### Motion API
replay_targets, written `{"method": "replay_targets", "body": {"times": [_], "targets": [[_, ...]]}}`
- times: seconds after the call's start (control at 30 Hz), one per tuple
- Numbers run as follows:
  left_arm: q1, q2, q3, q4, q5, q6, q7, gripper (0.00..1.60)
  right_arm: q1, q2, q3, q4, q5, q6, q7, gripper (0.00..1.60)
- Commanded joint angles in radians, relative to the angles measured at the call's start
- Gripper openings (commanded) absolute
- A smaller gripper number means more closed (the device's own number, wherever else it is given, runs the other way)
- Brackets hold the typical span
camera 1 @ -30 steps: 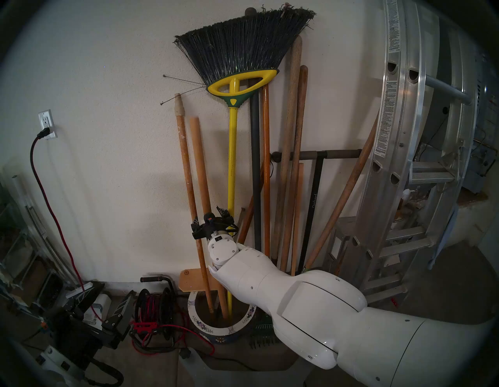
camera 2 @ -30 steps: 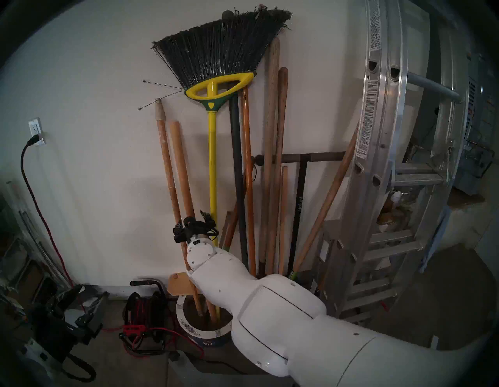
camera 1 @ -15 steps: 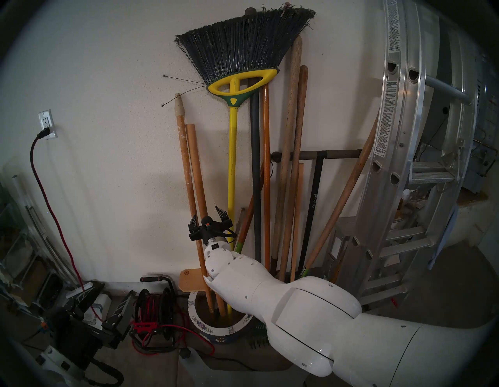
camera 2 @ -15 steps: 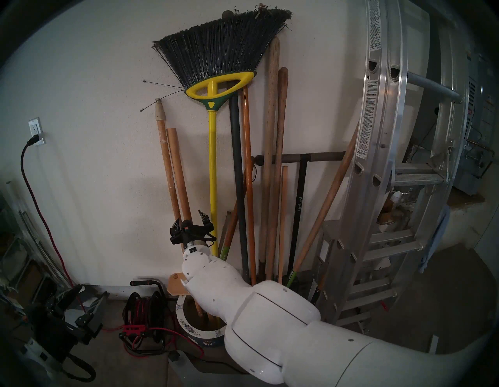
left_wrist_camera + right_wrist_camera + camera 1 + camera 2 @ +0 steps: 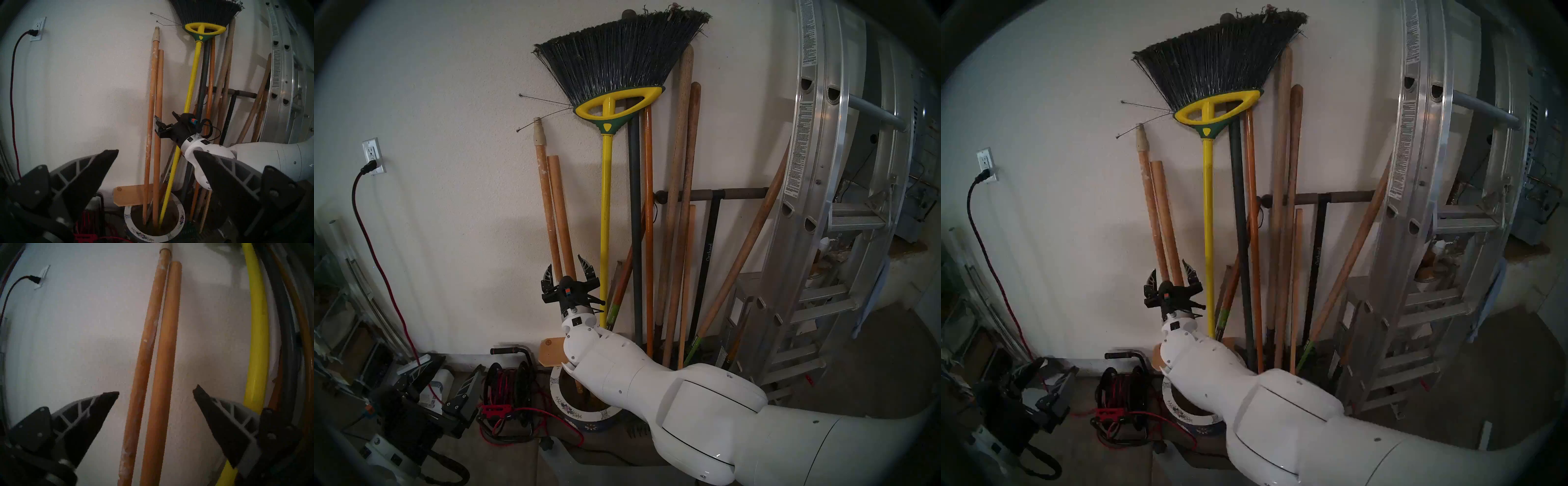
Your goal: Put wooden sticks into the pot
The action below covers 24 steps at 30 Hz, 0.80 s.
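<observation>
Sticks (image 5: pixel 153 129) stand in pot (image 5: pixel 181 218); right end effector (image 5: pixel 567 271) and left end effector (image 5: pixel 155 153) gape empty.

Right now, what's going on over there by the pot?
Both claws open: right claw empty, near the plain dowel; left claw idle. Dowel, speckled pole and broom stand in the pot. Nothing blocking.

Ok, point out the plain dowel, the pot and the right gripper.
plain dowel (image 5: pixel 158 108), left wrist view, mid-shaft.
pot (image 5: pixel 147 236), left wrist view, white floral rim.
right gripper (image 5: pixel 567 269), head left view, between open fingertips.
</observation>
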State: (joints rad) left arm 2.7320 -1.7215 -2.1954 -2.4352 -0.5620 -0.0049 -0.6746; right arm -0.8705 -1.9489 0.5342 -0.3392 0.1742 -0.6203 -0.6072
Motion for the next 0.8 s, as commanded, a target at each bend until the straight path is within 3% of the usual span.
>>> {"method": "replay_targets", "body": {"times": [0.0,0.27,0.77], "targets": [[0.0,-0.003,0.001,-0.008,-0.001,0.0,0.001,1.6,-0.053,0.047,-0.066,-0.092,-0.016,-0.027,-0.079,1.6],[-0.002,-0.005,0.0,-0.008,0.001,0.002,-0.002,1.6,-0.109,0.104,-0.107,-0.177,-0.035,-0.037,-0.174,1.6],[-0.006,-0.009,-0.004,-0.008,0.006,0.006,-0.009,1.6,-0.192,0.18,-0.116,-0.328,-0.099,-0.06,-0.359,1.6]]}}
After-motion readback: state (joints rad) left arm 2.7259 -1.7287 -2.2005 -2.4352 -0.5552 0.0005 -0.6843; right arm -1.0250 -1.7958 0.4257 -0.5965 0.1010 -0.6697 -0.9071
